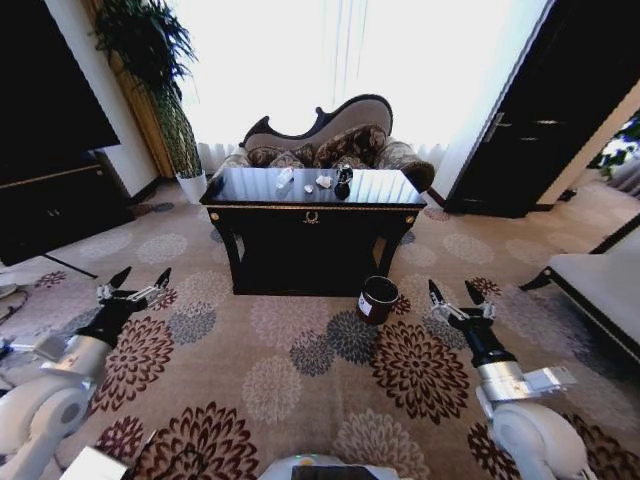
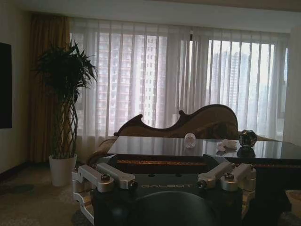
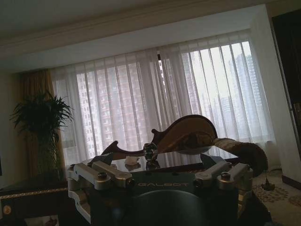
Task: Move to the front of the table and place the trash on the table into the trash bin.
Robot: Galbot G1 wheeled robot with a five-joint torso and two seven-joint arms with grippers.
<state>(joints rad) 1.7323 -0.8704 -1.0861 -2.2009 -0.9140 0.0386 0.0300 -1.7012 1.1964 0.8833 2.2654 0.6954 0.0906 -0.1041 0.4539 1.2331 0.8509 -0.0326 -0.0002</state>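
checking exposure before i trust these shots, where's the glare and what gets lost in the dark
Head view: the window behind the sofa is blown out white, and the glossy table mirrors that glare around the trash; wide-angle bending at the edges. Left wrist view: backlit, so the table and left gripper read as dark shapes. Right wrist view: same backlight, right gripper dim, plant near-silhouette.

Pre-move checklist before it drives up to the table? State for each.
1. Table in sight ahead: ok.
2. Carpet between robot and table passable: ok, except the trash bin standing front-right of the table.
3. Trash on tabletop: ok, tissue, clear plastic bottle, dark glass object.
4. Left gripper open, empty, held low: ok.
5. Right gripper open, empty, near the bin: ok.
6. Trash within reach: not ok, robot stands well back.
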